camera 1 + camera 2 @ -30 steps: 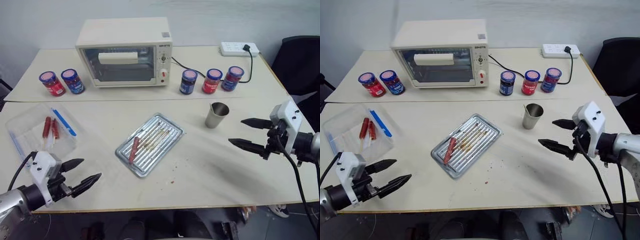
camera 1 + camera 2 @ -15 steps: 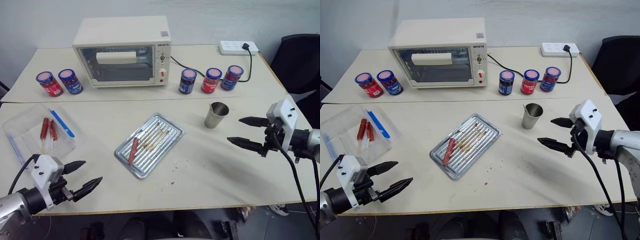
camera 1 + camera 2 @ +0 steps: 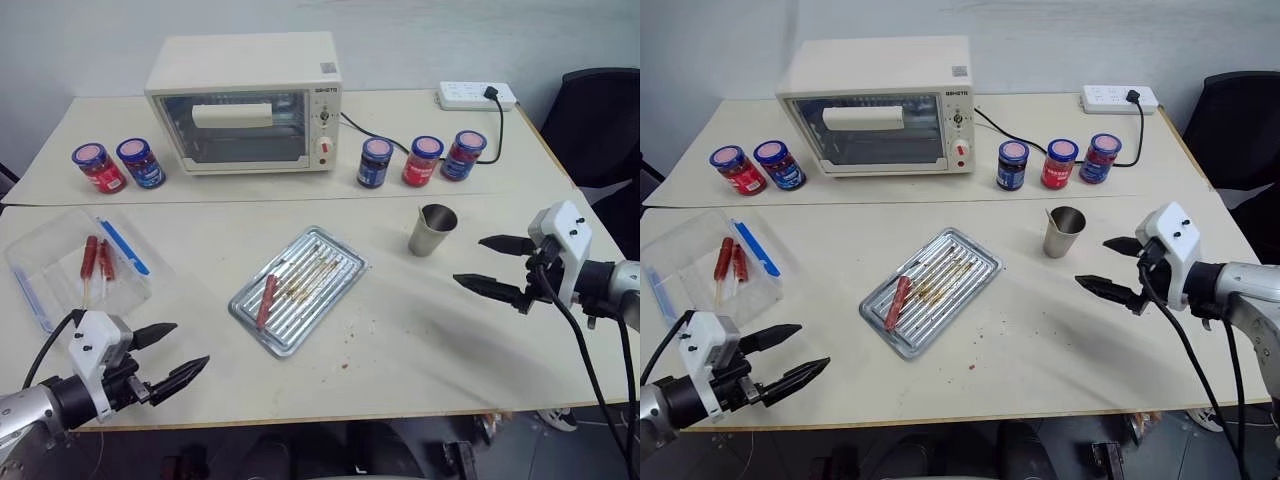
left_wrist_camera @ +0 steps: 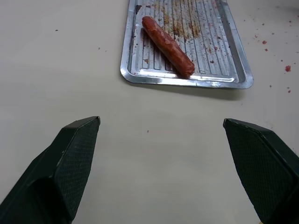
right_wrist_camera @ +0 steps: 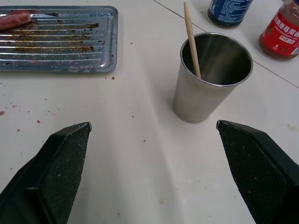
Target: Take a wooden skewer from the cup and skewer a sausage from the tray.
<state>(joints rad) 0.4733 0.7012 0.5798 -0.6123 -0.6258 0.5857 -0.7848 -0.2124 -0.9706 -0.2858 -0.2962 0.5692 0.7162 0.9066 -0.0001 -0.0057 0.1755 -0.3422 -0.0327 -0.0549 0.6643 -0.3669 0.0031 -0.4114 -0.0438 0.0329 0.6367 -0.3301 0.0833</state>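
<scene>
- Wooden skewer [image 5: 191, 39]: standing in cup [image 5: 212, 79].
- Sausage [image 4: 168, 40]: lying in tray [image 4: 233, 60].
- Left claw [image 3: 167, 353], right claw [image 3: 494, 266]: released, empty, above counter [image 3: 420, 330].

Left arm enters low at the near left, forearm angled inward. Left gripper [image 3: 170, 352] sits at the near table edge, both black fingers [image 4: 70, 154] spread wide, nothing between them, tips pointing inward and slightly down. Right arm comes in from the right side, held higher, a black cable trailing from its wrist. Right gripper [image 3: 495, 265] hovers above the table surface, fingers [image 5: 60, 158] fully apart and empty, tips aimed leftward and slightly down.
</scene>
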